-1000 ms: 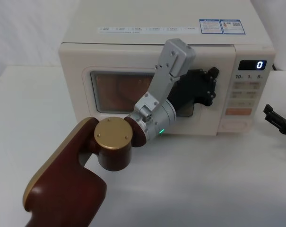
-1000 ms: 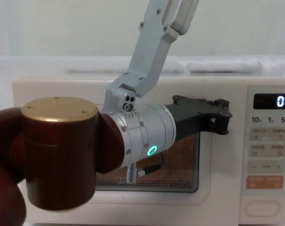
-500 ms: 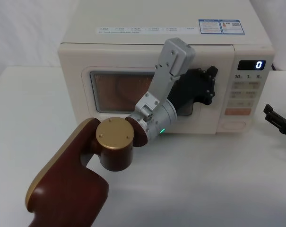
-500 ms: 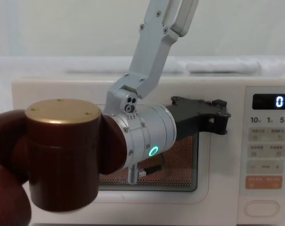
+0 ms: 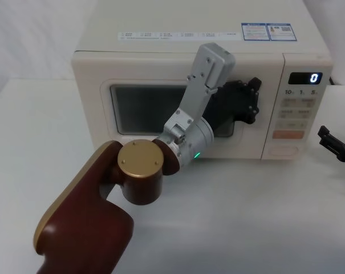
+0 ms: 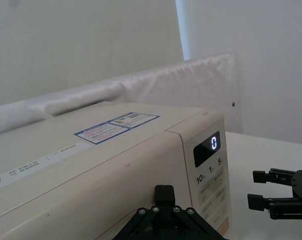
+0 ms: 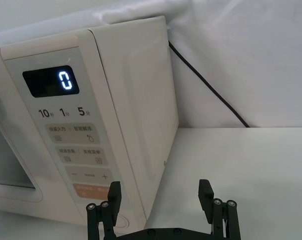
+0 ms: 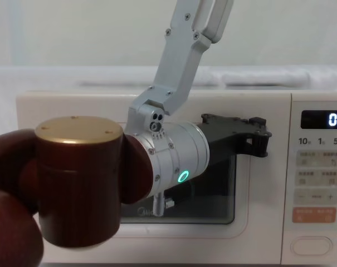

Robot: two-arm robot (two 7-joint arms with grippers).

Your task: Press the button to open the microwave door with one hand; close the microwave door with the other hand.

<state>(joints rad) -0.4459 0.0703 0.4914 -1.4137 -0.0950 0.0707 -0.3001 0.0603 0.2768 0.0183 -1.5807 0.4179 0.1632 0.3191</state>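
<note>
Left pincer (image 5: 249, 100) is seen right of centre in the head view, pressed against the upper right part of the microwave door (image 5: 98, 97), black ribbed body laid across the window's right end. Whether its fingers are spread or closed cannot be told; they are hidden against the panel. In the chest view the same pincer (image 8: 256, 136) sits centre-right, at the door's right edge, just beside the keypad strip (image 8: 316, 178).

The door looks flush with the cabinet front, window dark, so closing is judged done or all but done.

Right pincer (image 5: 337, 145) is seen at the far right edge of the head view, low over the worktop (image 5: 246, 217), well apart from the front panel. In its wrist view the fingers (image 7: 113, 195) are spread wide, holding nothing.

The button (image 8: 310, 246) lies bottom right in the chest view, below the orange key (image 8: 313, 214), long axis horizontal. The right pincer is judged nearer to it; the button lies to that pincer's left and forward.
</note>
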